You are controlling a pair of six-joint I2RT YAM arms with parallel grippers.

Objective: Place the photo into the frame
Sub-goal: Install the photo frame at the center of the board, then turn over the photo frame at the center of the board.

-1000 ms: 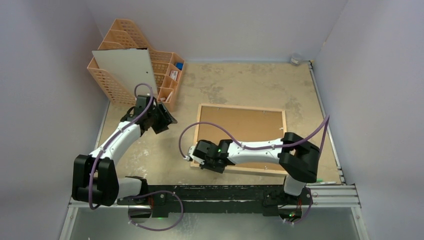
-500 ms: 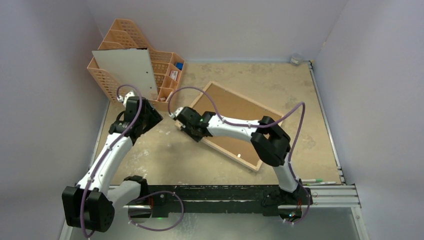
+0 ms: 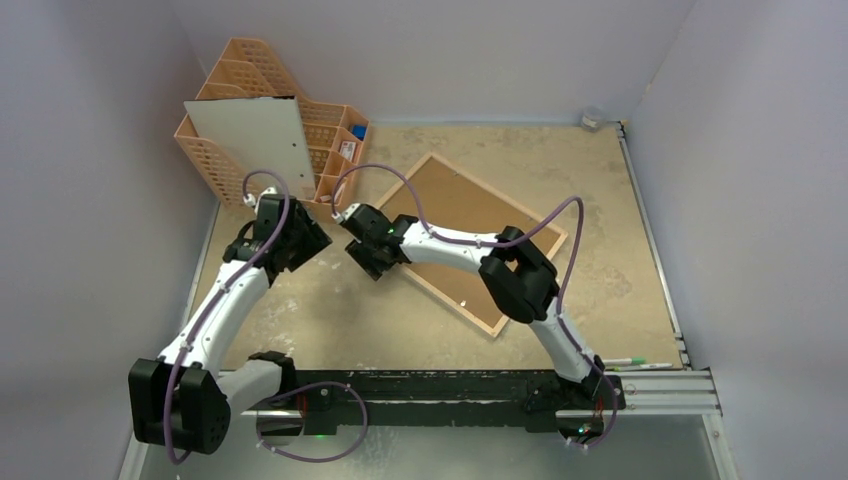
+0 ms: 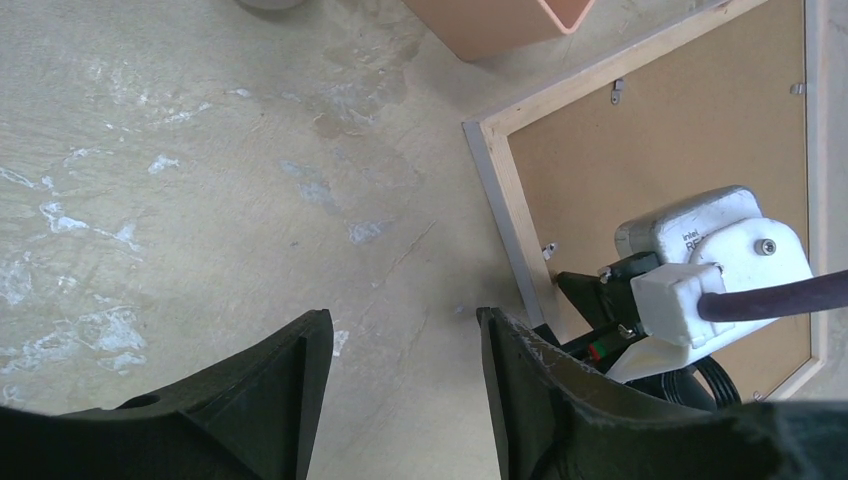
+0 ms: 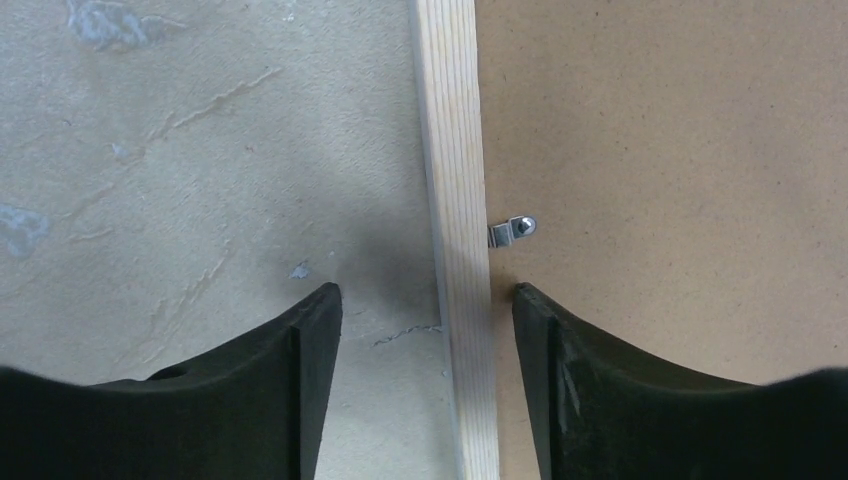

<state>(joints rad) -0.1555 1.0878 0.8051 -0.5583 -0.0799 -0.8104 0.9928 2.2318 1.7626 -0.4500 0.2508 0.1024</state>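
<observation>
The frame (image 3: 470, 235) lies face down and turned diagonally on the table, its brown backing up inside a light wood rim (image 5: 455, 150). My right gripper (image 3: 368, 260) hovers open at the frame's left corner. In the right wrist view its jaws (image 5: 425, 290) straddle the rim without touching it, beside a small metal clip (image 5: 515, 229). My left gripper (image 3: 308, 243) is open just left of that corner, over bare table (image 4: 403, 315), with the frame (image 4: 680, 130) to its right. The photo (image 3: 255, 145) leans white side out against the organiser.
A peach lattice organiser (image 3: 335, 155) stands at the back left behind the photo. Pens (image 3: 635, 362) lie by the near right rail, and a small round object (image 3: 592, 118) sits in the back right corner. Walls close in on the left, back and right.
My right arm swung the frame's left corner toward the back left, turning the frame diagonal, then opened its jaws off the rim. My left gripper shifted slightly left and up.
</observation>
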